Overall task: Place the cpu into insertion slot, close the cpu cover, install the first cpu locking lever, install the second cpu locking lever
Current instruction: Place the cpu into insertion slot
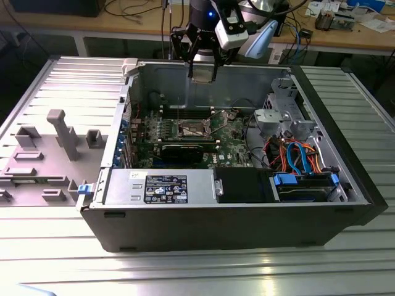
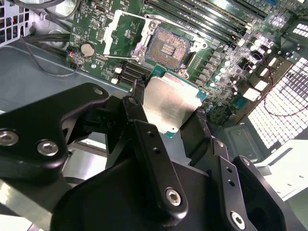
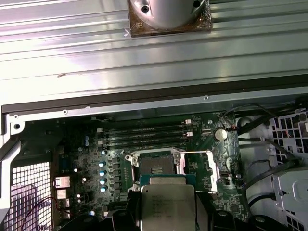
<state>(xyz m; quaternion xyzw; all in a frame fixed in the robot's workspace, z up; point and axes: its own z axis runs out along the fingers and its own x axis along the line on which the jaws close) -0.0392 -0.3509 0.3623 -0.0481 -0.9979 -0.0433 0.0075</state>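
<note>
My gripper (image 1: 202, 73) hangs over the open computer case, above the back wall. It is shut on the cpu (image 2: 166, 96), a flat square chip with a silver top, pinched at two opposite edges by the black fingers (image 2: 139, 98). The insertion slot (image 2: 168, 48) lies below on the green board, apart from the chip, its dark pin field uncovered. The cpu cover (image 2: 122, 31) stands flipped open beside the socket, and a thin wire lever (image 2: 120, 57) is swung out near it. In the first wrist view the cpu (image 3: 167, 204) hovers short of the slot (image 3: 155, 168).
A black graphics card (image 1: 185, 150) lies in front of the socket, and long memory slots (image 3: 144, 132) lie behind it. The power supply (image 1: 160, 188) and blue drive bay (image 1: 305, 185) fill the case front. Orange and blue cables (image 1: 296, 154) sit at the exterior view's right. A grey fixture plate (image 1: 43, 154) lies left of the case.
</note>
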